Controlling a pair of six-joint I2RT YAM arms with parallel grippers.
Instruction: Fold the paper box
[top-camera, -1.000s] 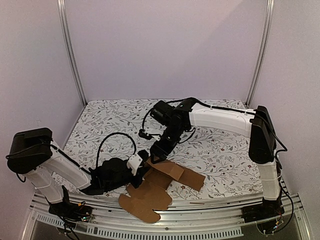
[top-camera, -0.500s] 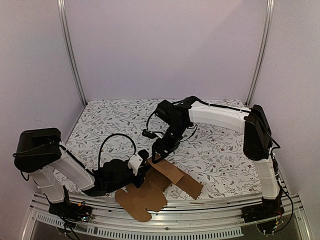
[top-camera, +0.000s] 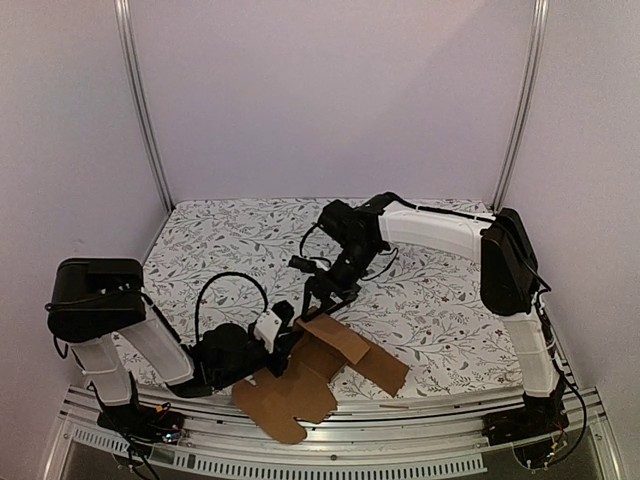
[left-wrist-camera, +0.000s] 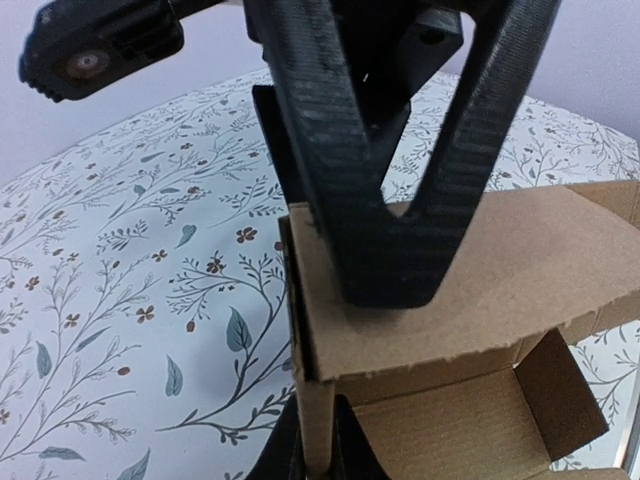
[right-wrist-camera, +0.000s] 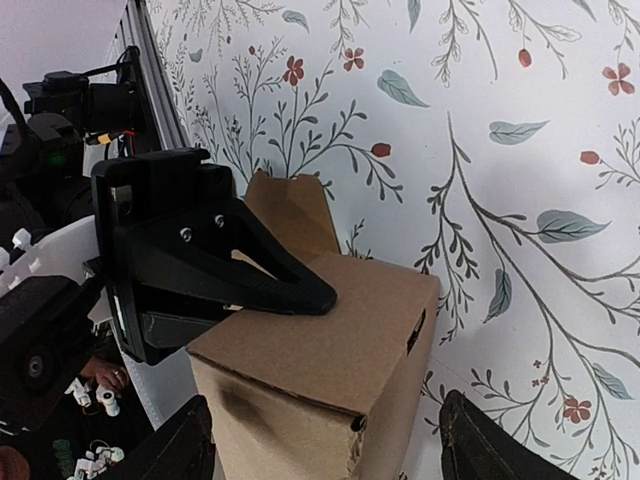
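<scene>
black fingers of the left gripper (top-camera: 288, 325) are pinched on a raised panel of the paper box (top-camera: 330, 365), reaching it from about eight o'clock in the top view. the left wrist view shows the fingers closed on either side of an upright card edge, so the jaws are narrow and holding the box. a second ago that grip was looser; it has since tightened. the box lies half unfolded on the floral table cover (top-camera: 200, 250) at roughly six o'clock, close to the near rail (top-camera: 450, 408), with flat flaps spread toward five and seven o'clock and one section standing up as a hollow sleeve. just beyond it, toward one o'clock, the right gripper (top-camera: 328, 297) hangs over that standing section. its fingers (right-wrist-camera: 490, 450) have spread during the last second and now stand wide on either side of the card, at least one clear of it, so it reads as released rather than gripping. my judgement is that the hold has passed from right to left: the left anchors the carton, and the right is free to go for the next flap. folding looks early, with most flaps lying flat.
</scene>
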